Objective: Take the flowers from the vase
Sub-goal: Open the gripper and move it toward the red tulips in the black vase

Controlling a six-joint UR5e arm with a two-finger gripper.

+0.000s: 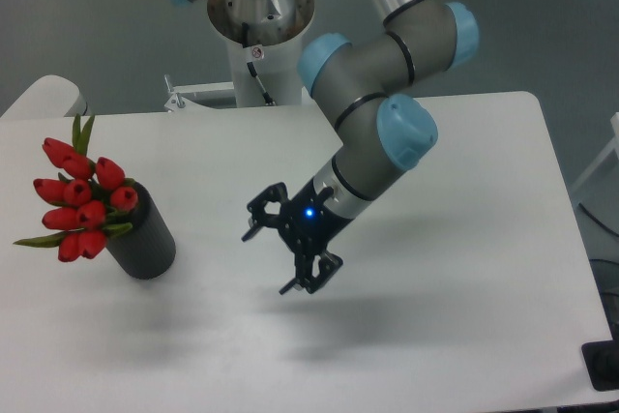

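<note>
Near the left edge of the tabletop, the vase stands upright with the flowers leaning out of its mouth toward that edge, red buds fanned up and to the left. The gripper hangs over the middle of the tabletop, well apart from them, its jaws spread wide and holding nothing, pointing toward the vase. The bunch lies straight off toward the left edge from the jaws. Its stems run slantwise, so the coming grasp likely wants the fingers closing across that slant, just above the rim.
</note>
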